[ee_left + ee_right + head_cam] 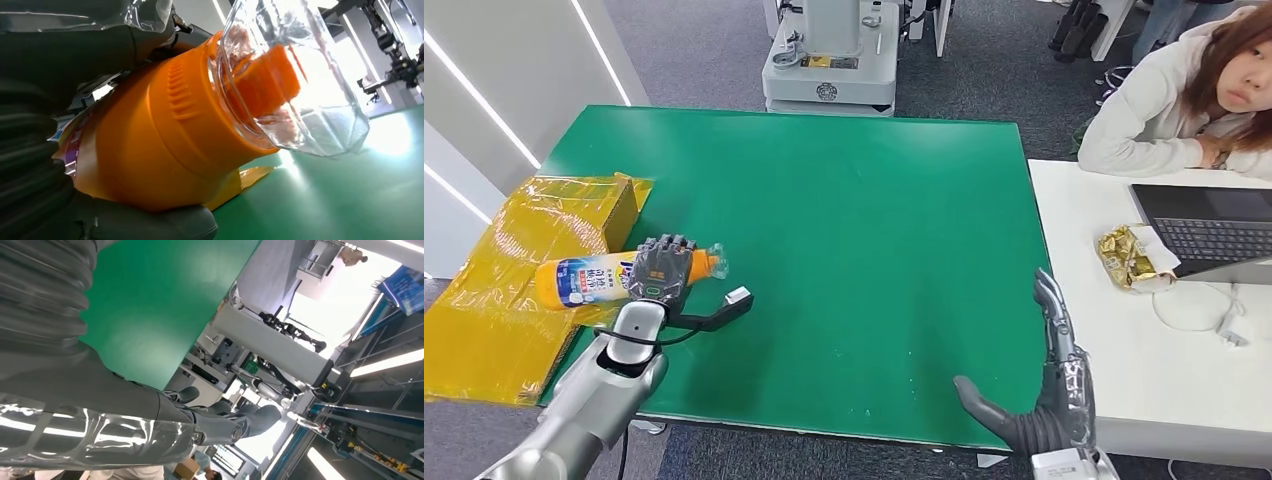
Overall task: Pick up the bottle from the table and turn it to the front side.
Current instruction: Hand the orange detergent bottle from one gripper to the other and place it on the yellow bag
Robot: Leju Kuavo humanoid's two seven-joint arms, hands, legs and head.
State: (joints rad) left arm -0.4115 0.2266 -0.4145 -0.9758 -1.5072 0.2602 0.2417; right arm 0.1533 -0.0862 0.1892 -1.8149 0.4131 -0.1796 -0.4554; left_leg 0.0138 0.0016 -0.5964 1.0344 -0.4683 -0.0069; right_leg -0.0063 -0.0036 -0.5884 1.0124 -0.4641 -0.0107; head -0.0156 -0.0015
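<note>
Bottle (594,280) gripped by left hand (662,265) at table (844,210) left edge.
Fingers clamped round orange neck, bottle lying sideways w/ clear cap; right hand (1046,385) held open, fingers apart, near front edge.

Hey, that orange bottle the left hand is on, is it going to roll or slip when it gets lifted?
The bottle lies on its side and looks round, so it would likely roll if released. Its glossy label and smooth plastic may slip in the left hand, which wraps it near the neck. The clear cap looks thin, probably easy to crack if squeezed.
</note>
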